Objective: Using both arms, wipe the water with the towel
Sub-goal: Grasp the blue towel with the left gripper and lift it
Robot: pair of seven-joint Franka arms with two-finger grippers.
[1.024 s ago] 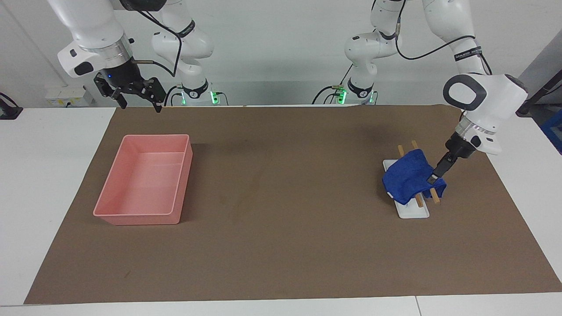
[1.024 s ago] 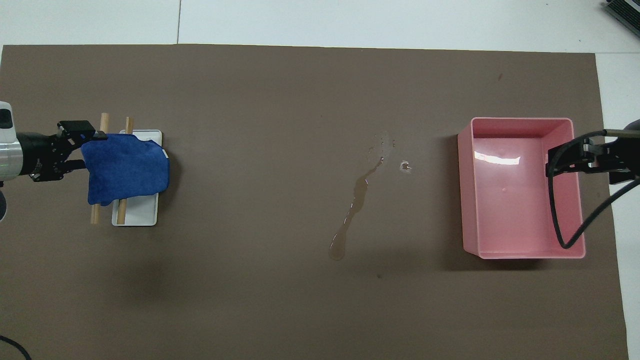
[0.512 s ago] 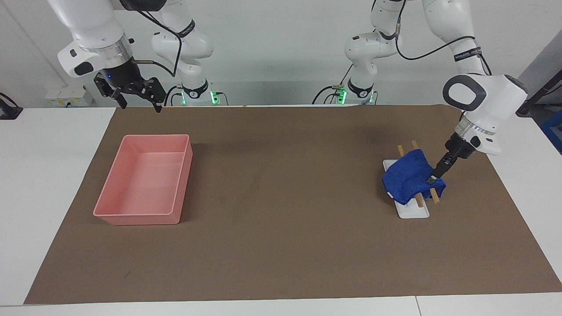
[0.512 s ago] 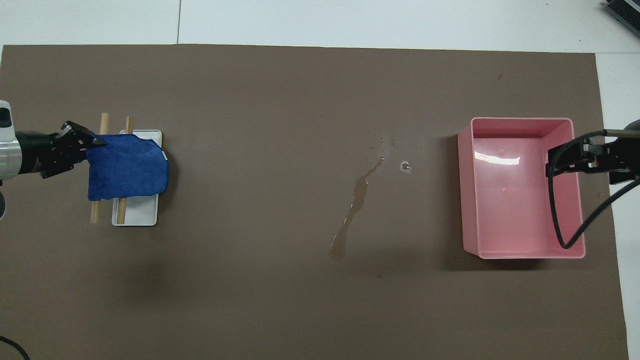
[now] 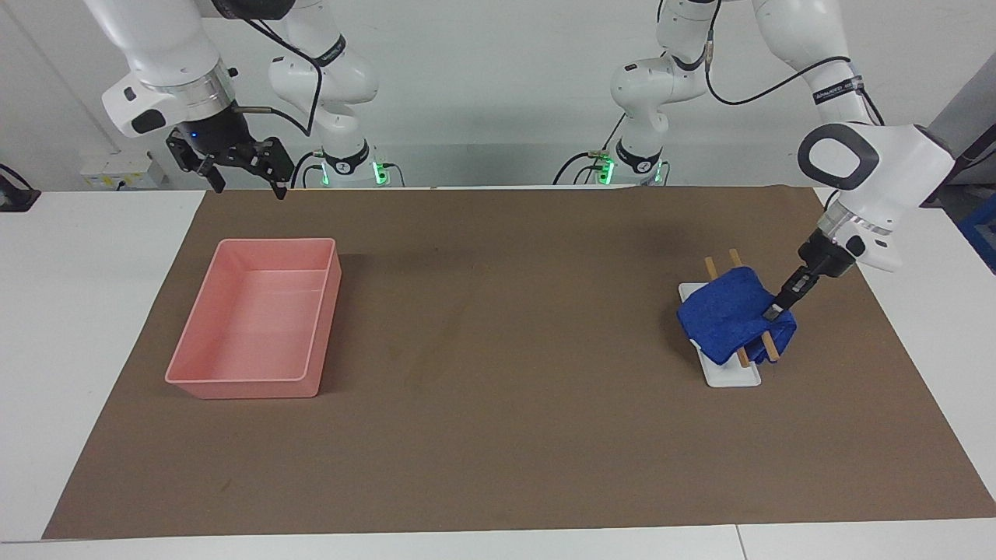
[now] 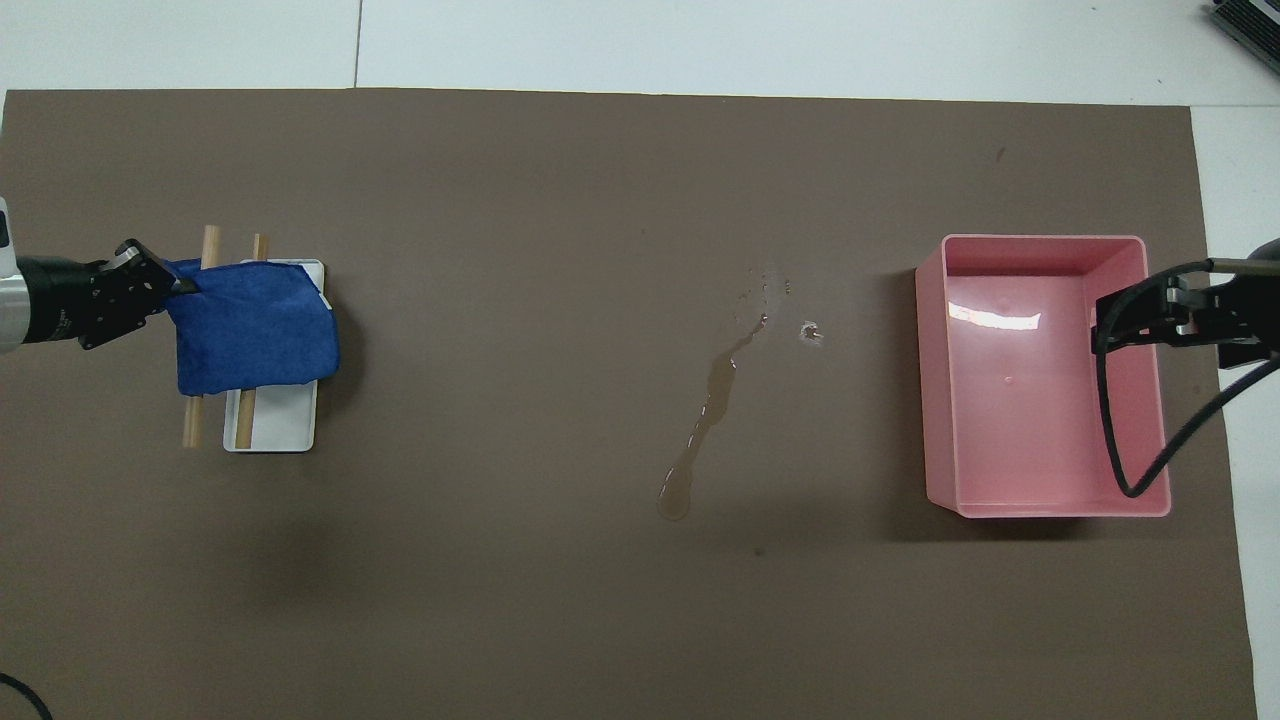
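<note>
The blue towel (image 5: 731, 315) (image 6: 255, 325) is draped over two wooden rods (image 6: 190, 425) on a small white rack (image 6: 275, 425) at the left arm's end of the mat. My left gripper (image 5: 774, 311) (image 6: 180, 288) is shut on the towel's edge at the side toward the mat's end. The water (image 6: 710, 400) is a thin wet streak in the middle of the mat, with small drops (image 6: 810, 332) beside it. My right gripper (image 5: 233, 159) (image 6: 1150, 325) waits open and empty, raised by the pink tray.
A pink tray (image 5: 198, 381) (image 6: 935, 400) stands empty at the right arm's end of the brown mat (image 5: 498, 451). The right arm's black cable (image 6: 1115, 440) hangs over the tray. White table shows around the mat.
My left gripper has shut on the towel's edge and raised it a little; the towel has bunched slightly. The right arm has not moved.
</note>
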